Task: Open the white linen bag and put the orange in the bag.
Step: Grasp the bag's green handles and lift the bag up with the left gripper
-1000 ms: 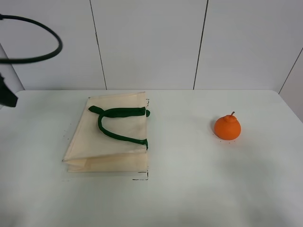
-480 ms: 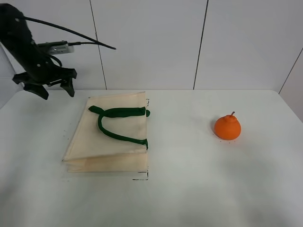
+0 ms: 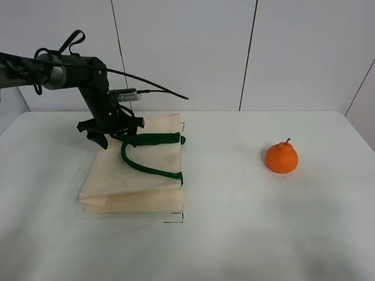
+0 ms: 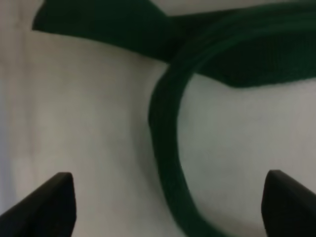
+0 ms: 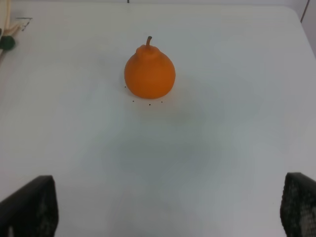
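Note:
The white linen bag (image 3: 137, 175) lies flat and closed on the table, left of centre, with its dark green handles (image 3: 145, 155) lying on top. My left gripper (image 3: 114, 139) is open just above the bag's far left part, straddling the handle's end. In the left wrist view the green handle (image 4: 165, 123) runs between the open fingertips (image 4: 52, 200) over the cream fabric (image 4: 89, 113). The orange (image 3: 281, 157) sits alone at the right. It also shows in the right wrist view (image 5: 149, 71), well ahead of my open, empty right gripper (image 5: 163, 207).
The white table (image 3: 234, 222) meets a white panelled wall (image 3: 187, 52) at the back. A black cable (image 3: 158, 91) trails from the left arm. The bag's corner with a green tab (image 5: 6, 42) shows at the edge of the right wrist view.
My left arm has swung in from the far left edge, moving right and down, and its open gripper now hovers over the bag's handle. The bag and the orange have not moved.

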